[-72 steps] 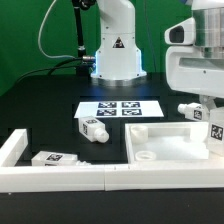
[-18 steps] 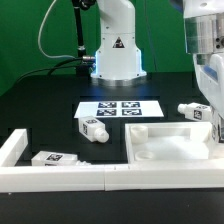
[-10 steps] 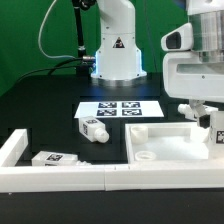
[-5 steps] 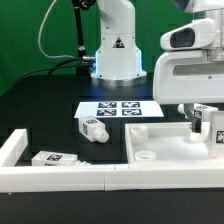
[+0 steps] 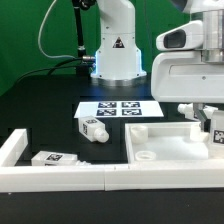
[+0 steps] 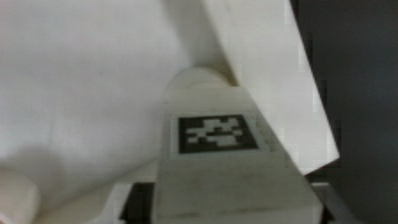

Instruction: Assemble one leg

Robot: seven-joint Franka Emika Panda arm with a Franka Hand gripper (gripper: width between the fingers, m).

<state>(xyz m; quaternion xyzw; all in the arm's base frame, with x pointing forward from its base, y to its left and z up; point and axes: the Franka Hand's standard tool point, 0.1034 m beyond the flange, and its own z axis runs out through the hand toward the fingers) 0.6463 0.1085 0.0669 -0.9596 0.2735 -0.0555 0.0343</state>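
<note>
My gripper (image 5: 213,122) is at the exterior view's right edge, shut on a white leg (image 5: 216,131) with a black marker tag. It holds the leg upright over the right end of the white tabletop (image 5: 165,150). In the wrist view the leg (image 6: 217,135) runs out from between the jaws, with the tabletop's pale surface (image 6: 89,90) and its edge beneath it. The fingers show only as dark strips on either side of the leg. Another white leg (image 5: 93,128) lies by the marker board (image 5: 120,109).
A third leg (image 5: 55,158) lies at the front left inside the white L-shaped fence (image 5: 60,178). Another white piece (image 5: 188,109) lies just behind the gripper. The robot base (image 5: 117,55) stands at the back.
The arm came down over the tabletop's right end. In the last half second the gripper and the leg shifted a little to the exterior view's left and lower.
</note>
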